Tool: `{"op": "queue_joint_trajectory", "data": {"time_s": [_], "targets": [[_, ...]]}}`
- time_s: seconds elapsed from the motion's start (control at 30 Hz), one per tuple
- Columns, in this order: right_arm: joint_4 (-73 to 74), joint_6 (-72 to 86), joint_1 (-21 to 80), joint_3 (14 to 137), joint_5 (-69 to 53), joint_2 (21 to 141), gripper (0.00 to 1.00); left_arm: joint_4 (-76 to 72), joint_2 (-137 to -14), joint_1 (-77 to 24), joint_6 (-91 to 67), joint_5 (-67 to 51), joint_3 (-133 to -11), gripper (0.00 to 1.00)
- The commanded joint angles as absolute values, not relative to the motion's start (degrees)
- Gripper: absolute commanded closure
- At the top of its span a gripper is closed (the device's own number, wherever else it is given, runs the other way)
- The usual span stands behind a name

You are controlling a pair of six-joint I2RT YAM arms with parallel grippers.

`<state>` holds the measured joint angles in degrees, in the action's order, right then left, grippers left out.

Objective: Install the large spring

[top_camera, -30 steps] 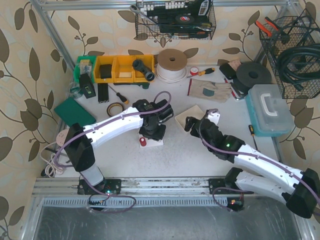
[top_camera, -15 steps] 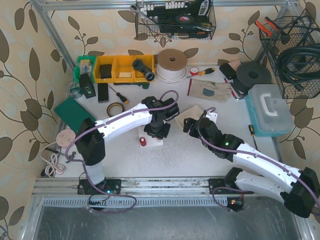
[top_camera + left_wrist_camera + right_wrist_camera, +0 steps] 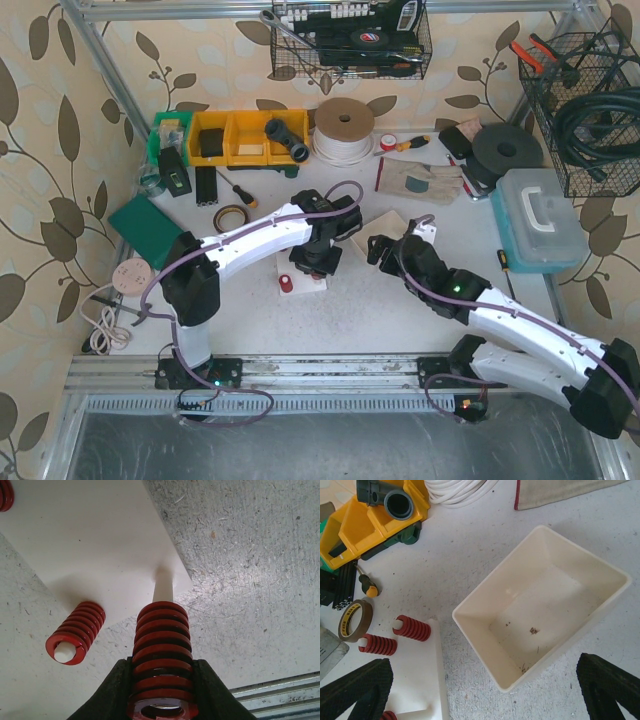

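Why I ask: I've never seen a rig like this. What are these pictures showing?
Two robots, a left arm and a right arm, are bolted to the near edge of a cluttered table. The overhead picture looks down on both; the other two come from a camera on each wrist. In the left wrist view, the left claw is shut on a large red spring, lined up with a white peg on a white block. A smaller spring already sits on another peg. The right claw hangs open above a cream tray.

Bright even light, soft shadows, close foreground slightly blurred
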<state>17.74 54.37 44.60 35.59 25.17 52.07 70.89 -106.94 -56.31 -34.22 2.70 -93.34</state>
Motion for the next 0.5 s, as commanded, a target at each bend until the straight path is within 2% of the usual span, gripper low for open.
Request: {"op": "queue_joint_trajectory", "data": {"time_s": [0.0,0.47], "targets": [[17.1,54.1,44.5,34.8,24.7,51.1,0.02,73.3,-106.2,-56.2,-33.2,3.8,-95.1,1.00],[17.6,54.6,44.4,34.6,24.5,50.8,0.02,72.6,-102.0,-55.3,-33.8,3.7,-91.9,1.00]]}}
